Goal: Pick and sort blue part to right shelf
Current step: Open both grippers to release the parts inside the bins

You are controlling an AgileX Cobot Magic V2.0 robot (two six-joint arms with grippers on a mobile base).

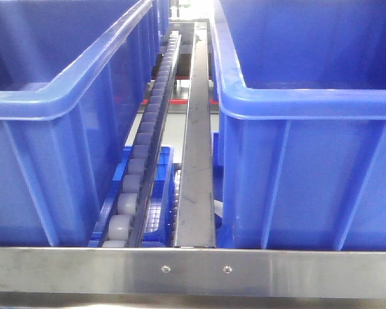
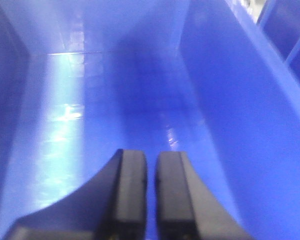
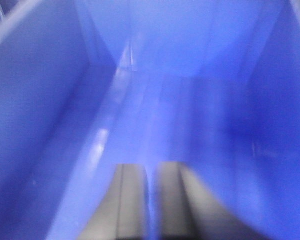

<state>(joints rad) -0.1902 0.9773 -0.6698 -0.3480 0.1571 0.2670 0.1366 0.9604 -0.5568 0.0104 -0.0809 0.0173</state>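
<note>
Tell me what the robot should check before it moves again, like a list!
1. Left hand holding nothing: ok, fingers nearly together with only a thin gap.
2. Right hand holding nothing: ok, though the picture is blurry.
3. Blue part in sight: not ok, no camera shows it.
4. Left hand's blue bin: ok, bare floor ahead of the fingers.
5. Right hand's blue bin: ok, bare floor, though blurry.
6. Shelf's steel crossbar and roller rail between the bins: ok, nothing lying on them.

Front view sharp, evenly lit; right wrist view blurred; glare streaks on bin floor [image 2: 65, 110].
</note>
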